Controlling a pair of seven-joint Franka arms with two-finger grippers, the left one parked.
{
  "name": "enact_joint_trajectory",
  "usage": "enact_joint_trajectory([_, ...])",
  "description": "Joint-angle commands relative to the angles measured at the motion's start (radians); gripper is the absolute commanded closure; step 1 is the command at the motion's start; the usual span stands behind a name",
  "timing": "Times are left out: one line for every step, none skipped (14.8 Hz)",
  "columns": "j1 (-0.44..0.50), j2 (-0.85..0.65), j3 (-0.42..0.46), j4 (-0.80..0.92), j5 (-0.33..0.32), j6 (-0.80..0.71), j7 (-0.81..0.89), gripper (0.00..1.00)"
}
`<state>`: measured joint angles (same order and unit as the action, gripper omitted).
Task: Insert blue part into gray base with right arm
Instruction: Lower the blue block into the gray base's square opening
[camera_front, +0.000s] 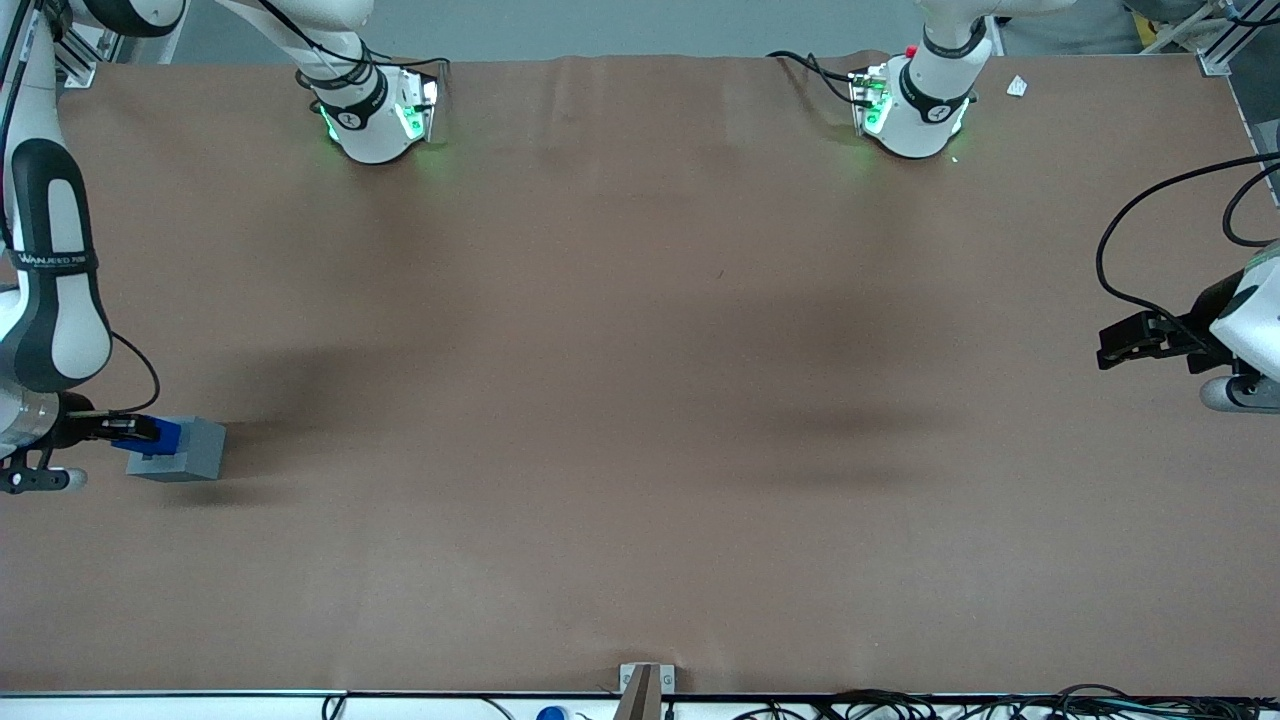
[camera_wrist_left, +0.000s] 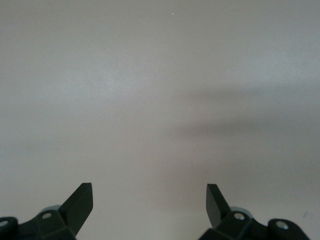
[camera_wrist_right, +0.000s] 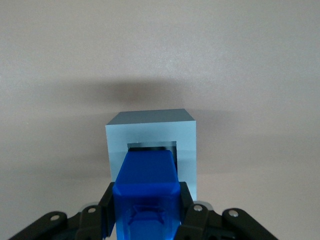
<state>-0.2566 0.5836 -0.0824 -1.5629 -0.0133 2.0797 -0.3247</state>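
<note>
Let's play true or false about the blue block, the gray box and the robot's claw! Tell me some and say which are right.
1. The gripper is shut on the blue part. True.
2. The blue part lies alone on the table, away from the gray base. False: it is held right at the gray base's socket.
3. The gray base sits toward the working arm's end of the table. True.
4. The gray base's socket is round. False: it is square.
5. The blue part is bigger than the gray base. False: the gray base is wider.
</note>
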Motion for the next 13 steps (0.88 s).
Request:
enact_joint_trajectory([-0.015,0.012,0.013,0.011,-0.014,-0.003,-0.011,0.97])
enact_joint_trajectory([-0.015,0.012,0.013,0.011,-0.014,-0.003,-0.013,0.97])
enact_joint_trajectory([-0.015,0.012,0.013,0.012,-0.014,-0.003,-0.011,0.97])
enact_joint_trajectory([-0.015,0.012,0.013,0.012,-0.014,-0.003,-0.013,0.97])
enact_joint_trajectory([-0.015,0.012,0.013,0.012,-0.014,-0.003,-0.013,0.97])
enact_joint_trajectory([-0.015,0.015,0.013,0.014,-0.014,-0.003,-0.013,0.97])
enact_joint_trajectory([-0.015,0.019,0.013,0.015,-0.014,-0.003,-0.011,0.97])
enact_joint_trajectory([-0.015,0.019,0.013,0.015,-0.014,-0.003,-0.01,0.97])
enact_joint_trajectory([-0.016,0.019,0.013,0.018,-0.014,-0.003,-0.011,0.97])
enact_joint_trajectory([-0.016,0.019,0.013,0.024,-0.014,-0.003,-0.011,0.97])
enact_joint_trajectory([-0.016,0.021,0.013,0.029,-0.014,-0.004,-0.013,0.97])
enact_joint_trajectory([-0.018,0.021,0.013,0.03,-0.014,-0.003,-0.016,0.97])
enact_joint_trajectory([-0.018,0.024,0.013,0.029,-0.014,-0.003,-0.016,0.97])
